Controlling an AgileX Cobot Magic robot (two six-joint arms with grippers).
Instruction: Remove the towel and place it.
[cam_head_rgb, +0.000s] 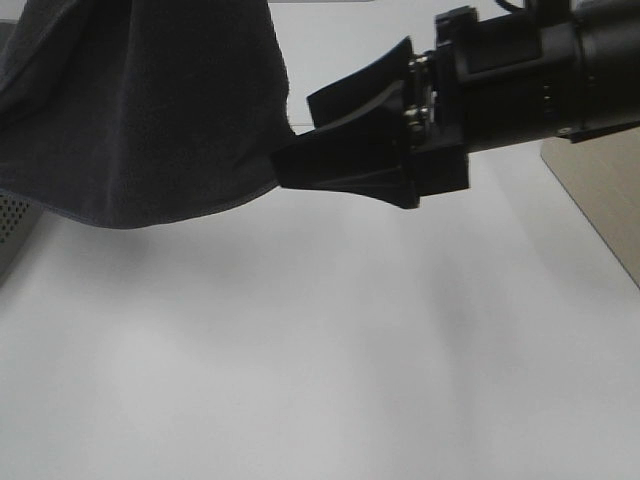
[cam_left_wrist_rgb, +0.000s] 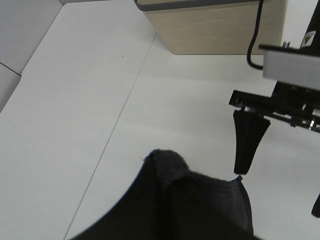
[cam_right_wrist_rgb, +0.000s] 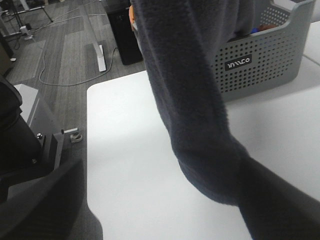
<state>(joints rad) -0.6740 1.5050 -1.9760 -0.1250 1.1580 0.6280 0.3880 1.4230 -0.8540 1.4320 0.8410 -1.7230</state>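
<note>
Charcoal terry towel (cam_head_rgb: 140, 110) hangs clear of the white table (cam_head_rgb: 350, 350). It is bunched at the left gripper, which appears clenched on it, though the cloth hides its fingers. The right gripper (cam_head_rgb: 297, 135) is level with the towel's hanging edge, fingers spread wide either side of it and grasping nothing. A grey perforated basket (cam_right_wrist_rgb: 260, 60) stands partly screened behind the cloth. A pale wooden cabinet (cam_left_wrist_rgb: 210, 30) stands beside the table on the right arm's side.

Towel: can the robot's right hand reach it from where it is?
Probably yes. The right hand is open, its tips right at the edge of the hanging towel. Nothing sits between them, and the cloth seems to touch one finger.
</note>
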